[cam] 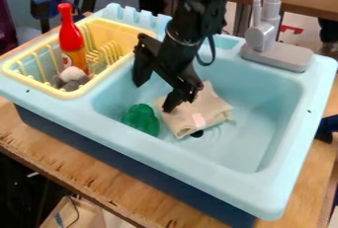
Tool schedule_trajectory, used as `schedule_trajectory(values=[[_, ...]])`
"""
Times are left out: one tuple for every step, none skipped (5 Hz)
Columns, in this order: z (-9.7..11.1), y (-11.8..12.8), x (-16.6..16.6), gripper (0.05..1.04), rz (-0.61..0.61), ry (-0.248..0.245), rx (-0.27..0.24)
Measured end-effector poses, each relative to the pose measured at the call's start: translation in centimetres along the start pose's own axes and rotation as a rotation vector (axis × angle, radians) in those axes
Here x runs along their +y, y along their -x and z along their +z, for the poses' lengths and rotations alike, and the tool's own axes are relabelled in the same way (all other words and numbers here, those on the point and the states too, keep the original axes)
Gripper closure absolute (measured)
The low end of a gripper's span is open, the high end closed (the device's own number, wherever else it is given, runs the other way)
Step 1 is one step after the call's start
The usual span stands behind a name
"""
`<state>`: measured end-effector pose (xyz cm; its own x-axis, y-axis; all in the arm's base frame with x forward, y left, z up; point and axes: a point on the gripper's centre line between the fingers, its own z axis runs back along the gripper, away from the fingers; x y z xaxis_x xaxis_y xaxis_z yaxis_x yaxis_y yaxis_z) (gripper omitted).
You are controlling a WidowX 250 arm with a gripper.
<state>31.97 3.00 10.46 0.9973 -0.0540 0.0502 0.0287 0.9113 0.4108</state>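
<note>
Lying by one tip of the empty, widely parted gripper [154,94] is beige cloth [210,106].

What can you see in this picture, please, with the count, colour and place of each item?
Toy sink: one, light blue with a dark blue base, on the table
Faucet: one, grey, at the sink's back rim
Rack: one, yellow, at the sink's left side in the picture
Bottle: one, red and orange, upright in the rack
Soft-looking item: one, grey and whitish, in the rack's near corner
Green object: one, green, in the basin
Cloth: one, beige, in the basin
Table: one, brown wood, under the sink
Robot arm: one, black, at the top
Gripper: one, black, over the basin, fingers apart
</note>
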Motion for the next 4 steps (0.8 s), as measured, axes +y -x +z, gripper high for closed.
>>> schedule_trajectory(values=[[1.6,0.4,0.7,0.083,0.014,0.007,-0.018],[3.7,-0.5,1.8,0.083,0.05,0.036,-0.071],[6.2,-1.2,2.4,0.083,0.059,0.117,-0.125],[7.8,-0.2,4.0,0.083,0.057,0.332,-0.093]])
